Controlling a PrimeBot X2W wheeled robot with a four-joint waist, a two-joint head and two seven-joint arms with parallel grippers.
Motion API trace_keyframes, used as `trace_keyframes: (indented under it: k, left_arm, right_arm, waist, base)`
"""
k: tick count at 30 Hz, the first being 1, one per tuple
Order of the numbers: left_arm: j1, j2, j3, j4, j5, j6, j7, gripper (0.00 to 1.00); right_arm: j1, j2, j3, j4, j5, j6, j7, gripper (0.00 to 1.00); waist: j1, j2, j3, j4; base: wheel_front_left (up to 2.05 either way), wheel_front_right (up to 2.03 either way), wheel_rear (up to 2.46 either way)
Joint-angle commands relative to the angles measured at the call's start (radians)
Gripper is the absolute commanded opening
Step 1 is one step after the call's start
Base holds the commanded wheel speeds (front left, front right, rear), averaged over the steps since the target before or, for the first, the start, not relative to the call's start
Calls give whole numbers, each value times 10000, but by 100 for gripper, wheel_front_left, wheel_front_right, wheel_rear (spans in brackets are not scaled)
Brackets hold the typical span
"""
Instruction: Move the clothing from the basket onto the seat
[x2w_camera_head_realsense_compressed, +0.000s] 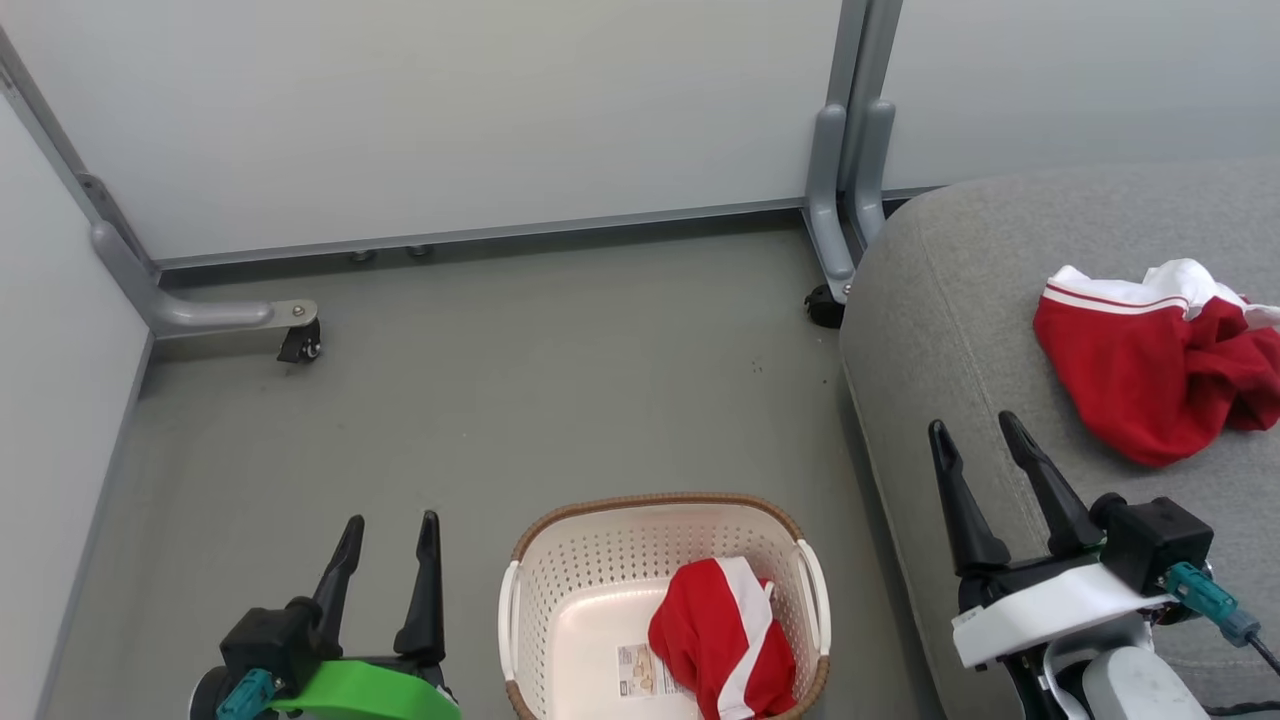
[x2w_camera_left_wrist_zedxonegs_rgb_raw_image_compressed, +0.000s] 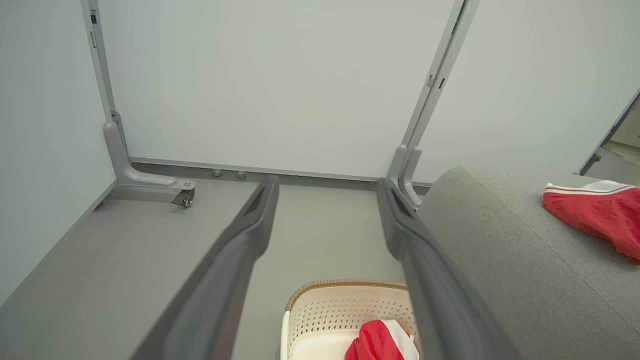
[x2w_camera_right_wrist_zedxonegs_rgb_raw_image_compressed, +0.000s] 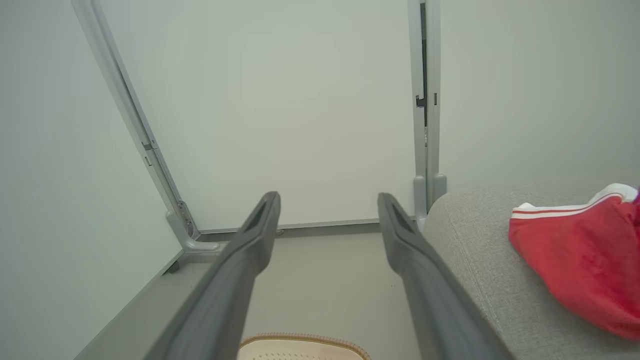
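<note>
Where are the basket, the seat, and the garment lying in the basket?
basket (x2w_camera_head_realsense_compressed: 600, 575): head view, perforated back wall.
seat (x2w_camera_head_realsense_compressed: 930, 330): head view, grey top.
garment (x2w_camera_head_realsense_compressed: 690, 630): head view, red fold beside the white stripe.

I'm looking over my left gripper (x2w_camera_head_realsense_compressed: 392, 520), which is showing two long black fingers (x2w_camera_head_realsense_compressed: 425, 590) tapering to blunt tips and rising out of a chunky black block. Behind it a glossy bright green shell (x2w_camera_head_realsense_compressed: 370, 690) is wrapping the wrist, with a teal connector (x2w_camera_head_realsense_compressed: 245, 693) poking out at its side. My right gripper (x2w_camera_head_realsense_compressed: 972, 422) is wearing the same black fingers and block, but a white shell (x2w_camera_head_realsense_compressed: 1050, 600) is covering its wrist. Its teal plug (x2w_camera_head_realsense_compressed: 1205, 597) is trailing a thin dark cable (x2w_camera_head_realsense_compressed: 1262, 650), and a pale grey forearm (x2w_camera_head_realsense_compressed: 1130, 690) is showing beneath. Through the wrist cameras the fingers are reading as matte dark grey, each carrying a shallow recessed slot near its tip.
</note>
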Motion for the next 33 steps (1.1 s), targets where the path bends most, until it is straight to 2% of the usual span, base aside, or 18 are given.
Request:
trace_keyframes:
  k: [1,8,17,27,33]
  left_arm:
    - [-92,22,-109,85,-42,10,6,100]
    - [-759,23,-715,747,155,10,3,100]
    - [-3208,376,-1806,2660,484,10,1,100]
    - [-6275,769,-3897,4974,376,10,3,100]
    - [-7776,886,-5732,6627,340,10,1,100]
  right_arm:
    - [-161,-64,-97,6,-118,-3,-6,100]
    - [-601,-194,-305,-241,-383,-3,-8,100]
    - [-1623,-81,-609,-841,-403,-3,-8,100]
    - [-2349,133,-549,-1327,-724,-3,-6,100]
    - [-2623,332,-394,-1598,-801,-3,-6,100]
  waist:
    - [1,0,252,-137]
    - [1,0,1587,-698]
    - [1,0,4695,-1596]
    - [1,0,7239,-2207]
    - [1,0,8337,-2508]
  base:
    - [0,0,0]
    - [0,0,0]
    - [0,0,0]
    - [0,0,0]
    - [0,0,0]
